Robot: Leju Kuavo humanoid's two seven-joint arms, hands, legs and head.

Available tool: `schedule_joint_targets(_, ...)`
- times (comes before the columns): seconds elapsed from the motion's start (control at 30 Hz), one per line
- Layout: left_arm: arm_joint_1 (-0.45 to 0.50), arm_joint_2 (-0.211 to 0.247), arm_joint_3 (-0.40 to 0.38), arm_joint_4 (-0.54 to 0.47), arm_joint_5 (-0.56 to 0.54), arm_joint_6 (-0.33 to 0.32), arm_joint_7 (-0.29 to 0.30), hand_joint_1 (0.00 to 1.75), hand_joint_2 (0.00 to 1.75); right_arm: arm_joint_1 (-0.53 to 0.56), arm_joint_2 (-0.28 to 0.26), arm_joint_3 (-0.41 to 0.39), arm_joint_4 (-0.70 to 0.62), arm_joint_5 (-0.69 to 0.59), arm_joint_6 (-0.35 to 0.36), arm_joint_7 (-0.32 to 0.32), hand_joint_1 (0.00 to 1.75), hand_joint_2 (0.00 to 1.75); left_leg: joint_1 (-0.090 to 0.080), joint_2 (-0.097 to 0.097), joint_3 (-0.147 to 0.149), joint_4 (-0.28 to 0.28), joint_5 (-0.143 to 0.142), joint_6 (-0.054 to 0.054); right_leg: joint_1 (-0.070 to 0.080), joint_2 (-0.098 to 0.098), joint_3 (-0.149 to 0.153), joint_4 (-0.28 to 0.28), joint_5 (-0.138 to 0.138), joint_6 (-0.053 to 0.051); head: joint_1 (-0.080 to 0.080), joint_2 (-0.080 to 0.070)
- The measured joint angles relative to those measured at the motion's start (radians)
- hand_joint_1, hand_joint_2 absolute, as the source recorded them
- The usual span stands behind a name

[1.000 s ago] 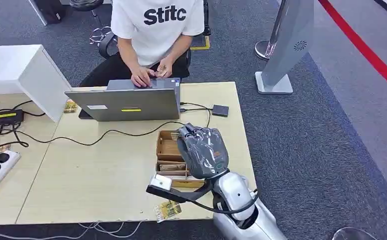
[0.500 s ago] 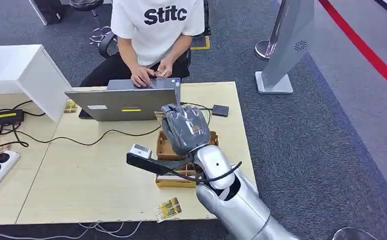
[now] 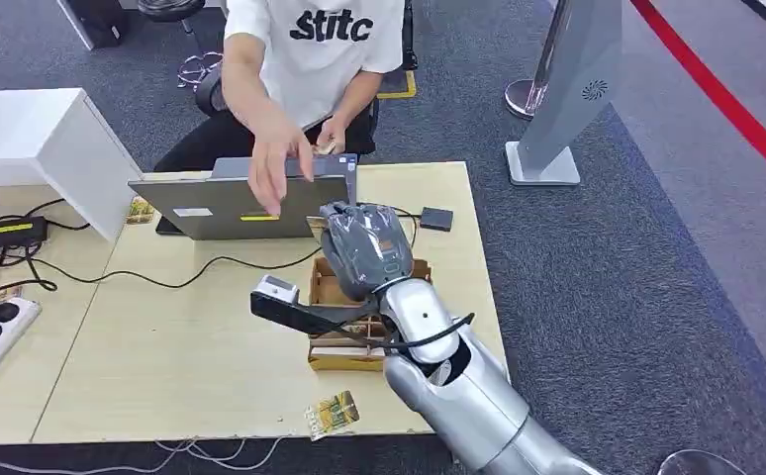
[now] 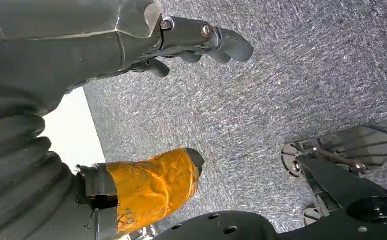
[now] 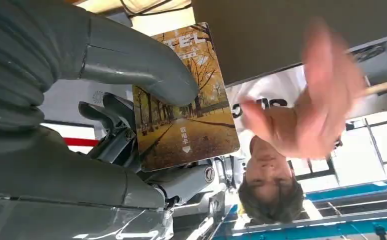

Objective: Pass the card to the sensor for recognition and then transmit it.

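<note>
Table [image 3: 211, 346] pale wood; grey carpet [image 3: 607, 247] around.

Person's hand [image 5: 316, 100] motion-blurred; card [image 5: 184, 97] part-hidden by right hand's [image 3: 364, 247] thumb; box [image 3: 335, 297] mostly behind arm

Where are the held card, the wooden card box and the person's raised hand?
card [image 5: 184, 100], right wrist view, middle of its printed face.
wooden card box [image 3: 328, 294], head view, bare left compartment.
person's raised hand [image 3: 278, 166], head view, back of hand.
</note>
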Motion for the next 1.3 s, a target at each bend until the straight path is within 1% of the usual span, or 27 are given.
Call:
schedule_joint_targets(0.4, 0.000, 0.000, 0.000, 0.000, 0.008, 0.001, -0.001, 0.00, 1.75, -0.010, 0.003, -0.037, 0.008, 0.020, -0.011, -0.005, 1.75, 1.75, 0.000, 0.000, 0.000, 0.000, 0.000, 0.000, 0.000, 0.000, 0.000, 0.000, 0.000, 0.000, 0.000, 0.000)
schedule_joint_targets(0.43, 0.000, 0.000, 0.000, 0.000, 0.008, 0.001, -0.001, 0.00, 1.75, -0.010, 0.004, -0.040, 0.008, 0.021, -0.012, -0.005, 0.70, 1.75, 0.000, -0.001, 0.000, 0.000, 0.000, 0.000, 0.000, 0.000, 0.000, 0.000, 0.000, 0.000, 0.000, 0.000)
schedule_joint_targets(0.47, 0.001, 0.000, 0.000, 0.000, 0.008, 0.002, -0.001, 0.00, 1.75, -0.010, 0.004, -0.043, 0.008, 0.022, -0.014, -0.005, 0.00, 1.75, 0.000, -0.001, 0.000, 0.000, 0.000, 0.000, 0.000, -0.001, 0.000, 0.000, 0.000, 0.000, 0.000, 0.000)
schedule_joint_targets(0.53, 0.002, 0.000, 0.000, 0.000, 0.008, 0.003, -0.008, 0.00, 1.75, -0.009, 0.003, -0.050, 0.008, 0.023, -0.019, -0.005, 0.00, 1.75, 0.000, -0.002, -0.001, 0.000, 0.000, 0.000, 0.000, -0.001, 0.000, 0.000, 0.000, 0.000, 0.000, 0.000)
schedule_joint_targets(0.6, 0.003, 0.000, 0.000, 0.000, 0.009, 0.005, -0.013, 0.00, 1.75, -0.001, 0.003, -0.061, 0.008, -0.003, -0.024, -0.007, 0.00, 1.75, 0.000, -0.001, -0.001, 0.000, 0.000, 0.000, 0.000, -0.001, 0.000, 0.000, 0.000, 0.000, 0.000, 0.000)
schedule_joint_targets(0.67, 0.003, 0.000, 0.000, 0.001, 0.014, 0.009, -0.017, 0.00, 1.75, 0.014, 0.003, -0.084, 0.005, -0.064, -0.021, -0.024, 0.00, 1.75, 0.000, -0.001, -0.001, 0.000, 0.000, 0.000, 0.000, -0.001, 0.000, -0.001, 0.000, 0.000, 0.000, 0.000)
schedule_joint_targets(0.73, 0.004, 0.000, 0.000, 0.001, 0.023, 0.014, -0.016, 0.00, 1.75, 0.046, 0.003, -0.130, -0.026, -0.194, 0.006, -0.056, 0.00, 1.75, 0.000, -0.001, -0.001, 0.000, 0.000, 0.000, 0.000, -0.001, 0.000, -0.001, 0.000, 0.000, 0.000, 0.000)
schedule_joint_targets(0.77, 0.006, 0.000, 0.000, 0.001, 0.030, 0.016, -0.011, 0.00, 1.75, 0.071, 0.004, -0.166, -0.058, -0.280, 0.029, -0.078, 0.00, 1.75, 0.000, -0.002, -0.001, 0.000, 0.000, 0.000, 0.000, -0.002, 0.000, -0.001, 0.000, 0.000, 0.000, 0.000)
schedule_joint_targets(0.8, 0.007, 0.000, 0.000, 0.001, 0.035, 0.016, -0.007, 0.00, 1.75, 0.094, 0.003, -0.193, -0.089, -0.328, 0.048, -0.090, 0.00, 1.75, 0.000, -0.002, -0.001, 0.000, 0.000, 0.000, 0.000, -0.002, 0.000, -0.001, 0.000, 0.000, 0.000, 0.000)
schedule_joint_targets(0.83, 0.011, 0.000, 0.000, 0.001, 0.039, 0.018, -0.006, 0.00, 1.75, 0.120, 0.003, -0.224, -0.134, -0.363, 0.067, -0.097, 0.00, 1.75, 0.000, -0.002, -0.001, 0.000, 0.000, 0.000, 0.000, -0.001, 0.000, -0.001, 0.000, 0.000, 0.000, 0.000)
schedule_joint_targets(0.87, 0.013, 0.002, 0.000, 0.001, 0.041, 0.018, -0.006, 0.00, 1.75, 0.136, 0.003, -0.242, -0.163, -0.370, 0.078, -0.098, 0.00, 1.75, 0.000, -0.001, -0.001, 0.000, -0.001, 0.000, 0.000, -0.001, -0.001, -0.001, 0.000, 0.000, 0.000, 0.000)
schedule_joint_targets(0.9, 0.014, 0.002, 0.000, 0.001, 0.043, 0.018, -0.005, 0.00, 1.75, 0.151, 0.003, -0.259, -0.189, -0.381, 0.085, -0.101, 0.00, 1.75, 0.000, -0.001, -0.001, 0.000, -0.001, 0.000, 0.000, -0.001, -0.001, -0.001, 0.000, 0.000, 0.000, 0.000)
schedule_joint_targets(0.97, 0.015, 0.003, 0.000, 0.001, 0.054, 0.024, 0.001, 0.00, 1.75, 0.191, 0.003, -0.290, -0.256, -0.428, 0.089, -0.128, 0.00, 1.75, 0.000, -0.001, -0.001, 0.000, -0.001, 0.000, 0.000, -0.001, -0.001, -0.001, 0.000, 0.000, 0.000, 0.000)
schedule_joint_targets(1.1, 0.023, 0.006, 0.009, 0.002, 0.087, 0.033, -0.002, 0.00, 1.75, 0.328, -0.002, -0.373, -0.463, -0.587, 0.100, -0.197, 0.00, 1.75, 0.000, -0.002, -0.001, 0.000, -0.001, 0.000, 0.000, -0.002, -0.002, -0.001, -0.001, 0.000, 0.000, 0.000)
schedule_joint_targets(1.17, 0.029, 0.008, 0.015, 0.002, 0.110, 0.039, -0.013, 0.00, 1.75, 0.415, -0.008, -0.463, -0.577, -0.696, 0.124, -0.236, 0.00, 1.75, 0.000, -0.003, -0.002, 0.000, -0.002, 0.001, 0.000, -0.002, -0.002, -0.001, -0.001, 0.000, 0.000, 0.000)
schedule_joint_targets(1.2, 0.033, 0.008, 0.020, 0.002, 0.119, 0.044, -0.019, 0.00, 1.75, 0.444, -0.010, -0.510, -0.606, -0.750, 0.131, -0.251, 0.00, 1.75, 0.000, -0.002, -0.002, 0.000, -0.002, 0.001, 0.000, -0.002, -0.002, -0.001, -0.001, 0.000, 0.000, 0.000)
schedule_joint_targets(1.23, 0.035, 0.008, 0.028, 0.002, 0.129, 0.047, -0.021, 0.00, 1.75, 0.476, -0.013, -0.579, -0.626, -0.819, 0.135, -0.272, 0.00, 1.75, 0.000, -0.002, -0.002, 0.000, -0.003, 0.001, 0.000, -0.002, -0.002, -0.001, -0.001, 0.001, 0.000, 0.000)
schedule_joint_targets(1.27, 0.037, 0.008, 0.035, 0.002, 0.140, 0.048, -0.025, 0.00, 1.75, 0.500, -0.014, -0.673, -0.633, -0.886, 0.138, -0.296, 0.00, 1.75, 0.000, -0.002, -0.002, 0.000, -0.003, 0.001, 0.000, -0.002, -0.002, -0.002, -0.001, 0.001, 0.000, 0.000)
schedule_joint_targets(1.3, 0.039, 0.008, 0.040, 0.002, 0.147, 0.052, -0.029, 0.00, 1.75, 0.518, -0.015, -0.767, -0.627, -0.924, 0.139, -0.319, 0.00, 1.75, 0.000, -0.003, -0.002, 0.000, -0.003, 0.002, 0.000, -0.003, -0.001, -0.002, -0.002, 0.001, 0.000, 0.000)
